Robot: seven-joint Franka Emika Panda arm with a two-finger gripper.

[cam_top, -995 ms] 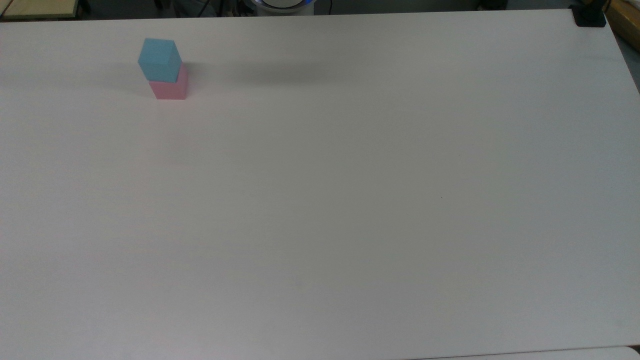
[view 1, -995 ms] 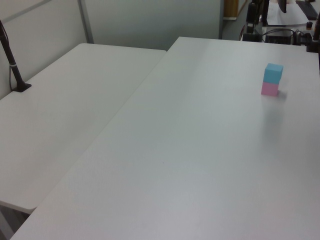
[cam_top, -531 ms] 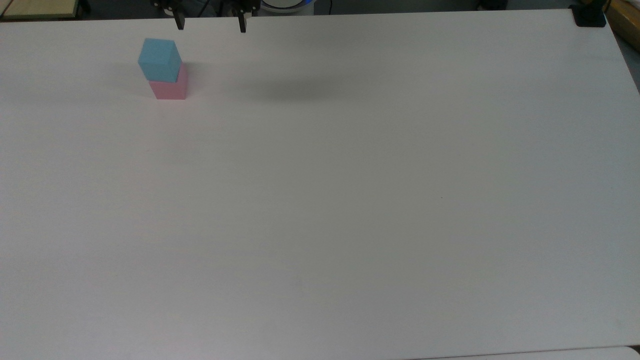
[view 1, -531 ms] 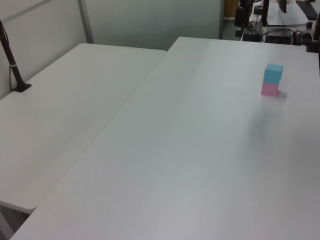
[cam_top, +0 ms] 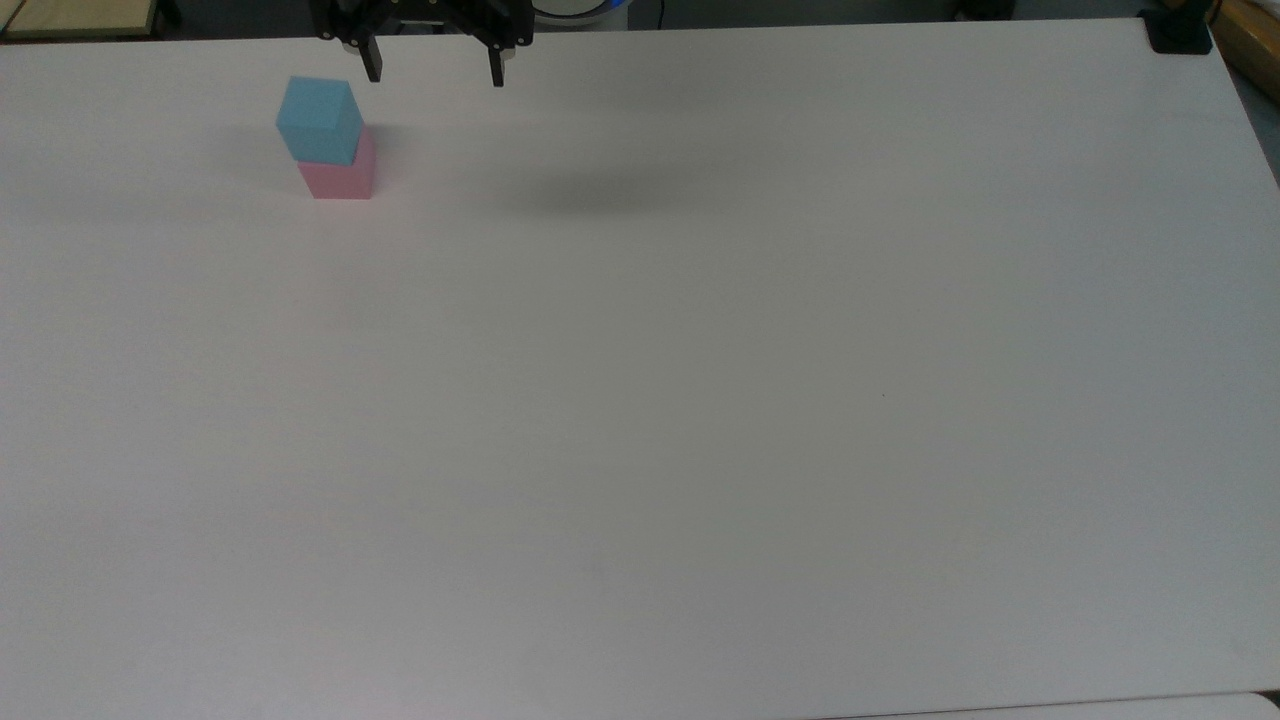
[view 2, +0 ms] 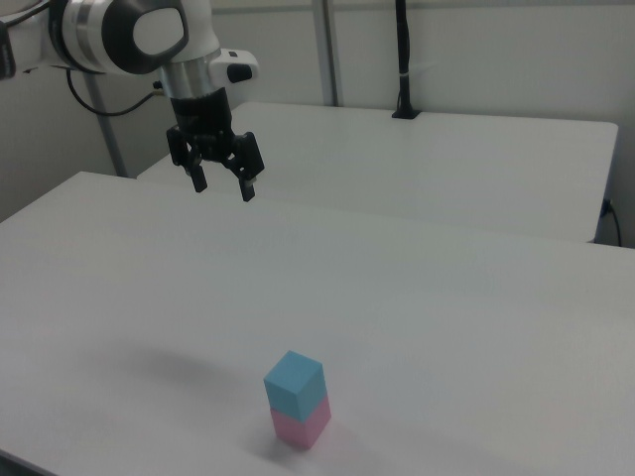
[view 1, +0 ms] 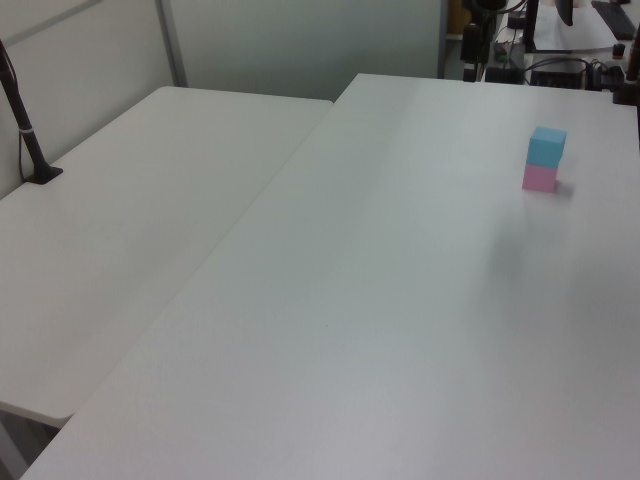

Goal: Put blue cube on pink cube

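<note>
Our hand [view 2: 221, 186] hangs wide open and empty at 12 o'clock over the bench [cam_top: 700, 400]; blue cube [cam_top: 319, 119] already sits on pink cube [cam_top: 342, 177], so we're done.

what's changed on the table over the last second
The pincer, open and empty, came into the top view at its upper edge and has dropped lower, to the top view's right of the stack. The blue cube stayed on the pink cube; neither moved.

Two white tables [view 1: 300, 300] abut; a black post [view 1: 20, 120] stands.
</note>
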